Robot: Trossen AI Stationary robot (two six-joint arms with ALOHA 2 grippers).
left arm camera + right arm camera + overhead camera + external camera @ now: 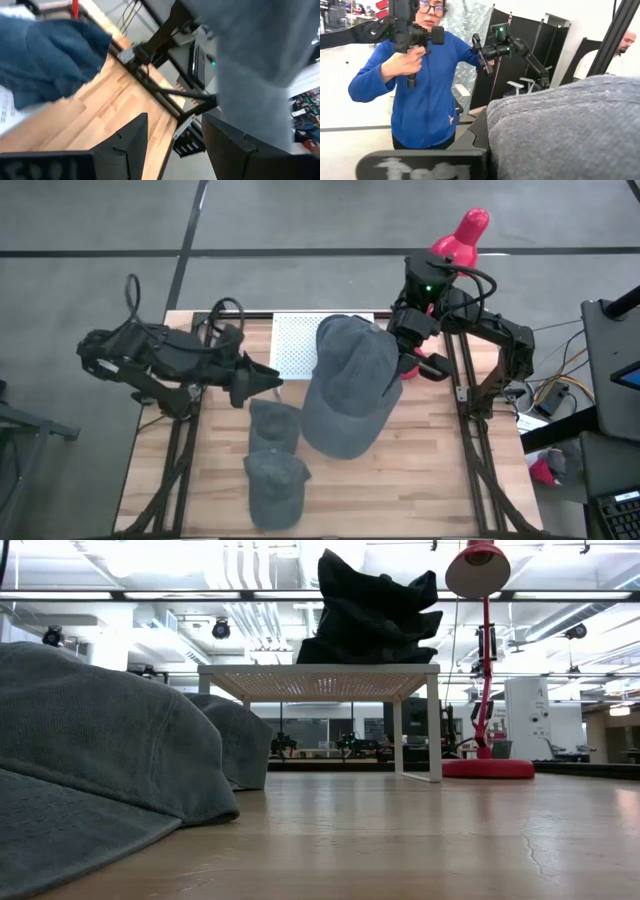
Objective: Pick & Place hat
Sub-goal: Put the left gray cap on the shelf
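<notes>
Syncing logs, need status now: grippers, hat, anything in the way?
Right gripper shut on big hat, held over the table. Left gripper open, empty, beside white rack. Two small hats lie on table.

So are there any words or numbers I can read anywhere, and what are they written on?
No text can be read for sure.
Left wrist view: pale marks on the dark bar at the bottom edge, too blurred to read.
Right wrist view: pale marks on the dark bar at the bottom edge, too blurred to read.
The grey hats, white rack and red lamp show no writing.
</notes>
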